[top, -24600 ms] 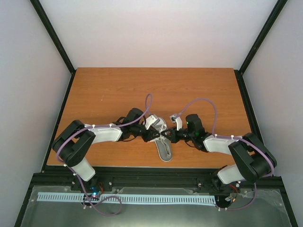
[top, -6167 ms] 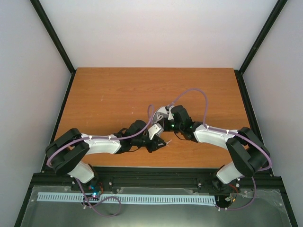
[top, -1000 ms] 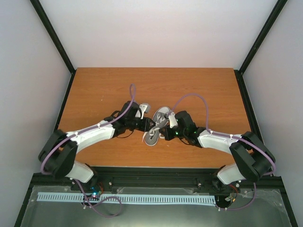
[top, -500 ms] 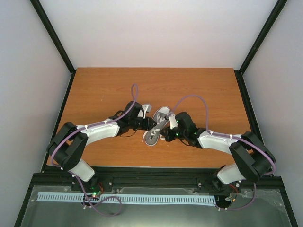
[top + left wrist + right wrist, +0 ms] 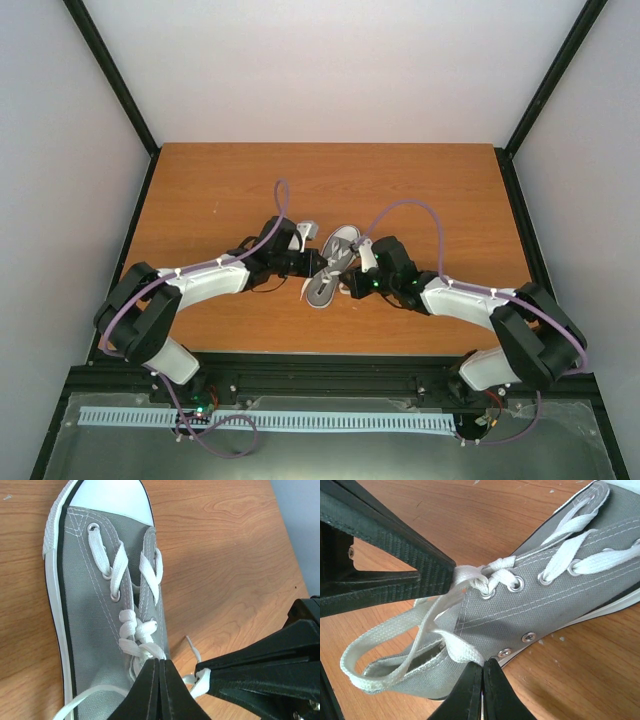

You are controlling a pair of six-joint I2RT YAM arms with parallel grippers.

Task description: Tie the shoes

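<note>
The grey sneaker (image 5: 322, 292) with white toe cap lies mid-table between both grippers, toe pointing away. In the left wrist view the shoe (image 5: 90, 610) fills the left side; my left gripper (image 5: 159, 664) is shut on the white lace at the knot above the top eyelets. My right gripper (image 5: 205, 676) comes in from the right, pinching a lace strand. In the right wrist view my right gripper (image 5: 482, 666) is shut on a lace strand beside the shoe (image 5: 560, 595). A long lace loop (image 5: 380, 645) hangs out to the left. In the top view my left gripper (image 5: 320, 262) and my right gripper (image 5: 343, 282) meet over the shoe.
The wooden table (image 5: 250, 190) has black rails along its left, right and near sides and white walls around it. Purple cables arch over both arms' wrists.
The left gripper has closed and the right has stayed pinched at the shoe's laces. The left arm's elbow has shifted slightly to the left; the shoe has not moved.
</note>
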